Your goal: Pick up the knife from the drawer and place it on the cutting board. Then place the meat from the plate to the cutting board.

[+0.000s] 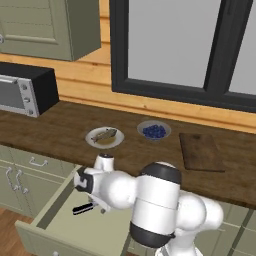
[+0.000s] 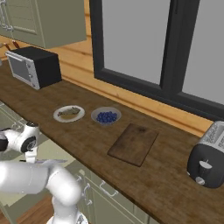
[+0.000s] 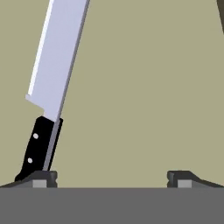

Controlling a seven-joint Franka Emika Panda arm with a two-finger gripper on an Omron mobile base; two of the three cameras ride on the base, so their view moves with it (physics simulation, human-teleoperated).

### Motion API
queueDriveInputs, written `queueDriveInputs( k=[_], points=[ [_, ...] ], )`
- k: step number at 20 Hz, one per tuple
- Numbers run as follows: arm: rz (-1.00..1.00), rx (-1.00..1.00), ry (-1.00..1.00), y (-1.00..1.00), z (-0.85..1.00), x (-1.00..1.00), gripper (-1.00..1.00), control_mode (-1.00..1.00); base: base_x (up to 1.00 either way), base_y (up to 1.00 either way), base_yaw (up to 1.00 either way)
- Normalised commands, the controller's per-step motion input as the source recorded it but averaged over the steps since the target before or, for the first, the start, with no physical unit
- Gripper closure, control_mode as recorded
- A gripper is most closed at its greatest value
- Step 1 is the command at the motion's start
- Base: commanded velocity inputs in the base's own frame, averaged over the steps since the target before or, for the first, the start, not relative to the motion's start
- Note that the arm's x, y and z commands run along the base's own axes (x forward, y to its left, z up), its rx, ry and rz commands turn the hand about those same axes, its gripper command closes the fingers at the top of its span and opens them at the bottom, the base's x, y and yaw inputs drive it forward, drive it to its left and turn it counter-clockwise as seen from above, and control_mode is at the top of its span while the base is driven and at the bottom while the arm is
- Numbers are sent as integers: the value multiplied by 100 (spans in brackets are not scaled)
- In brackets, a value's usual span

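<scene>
We're hovering the gripper (image 3: 112,177) over the open drawer (image 1: 60,227), jaws spread wide, gripping nothing. The knife (image 3: 52,83) is lying flat on the drawer floor, its black handle running under the left fingertip (image 3: 41,178), blade stretching away from the jaws. Bare drawer floor is showing between the tips and out past the right one. Up on the counter, the meat (image 1: 105,135) is sitting on the plate (image 1: 93,141); the cutting board (image 1: 201,151) is lying bare, well apart from the plate.

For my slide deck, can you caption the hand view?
Open gripper poised over the knife lying on the floor of the drawer, black handle nearest one fingertip.
</scene>
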Motion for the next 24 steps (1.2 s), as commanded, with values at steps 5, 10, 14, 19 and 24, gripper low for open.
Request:
queueDriveInputs(
  k=[5,10,14,19,24],
  points=[
    [-9,-11,16,42,-28,32,-100,-100,0,0,0],
    [-5,-13,2,30,-52,28,-100,-100,0,0,0],
    [-1,-8,0,3,-57,31,-100,-100,0,0,0],
    [0,-2,0,0,-83,3,-100,-100,0,0,0],
    [1,0,0,2,-98,-40,-100,-100,0,0,0]
  ],
)
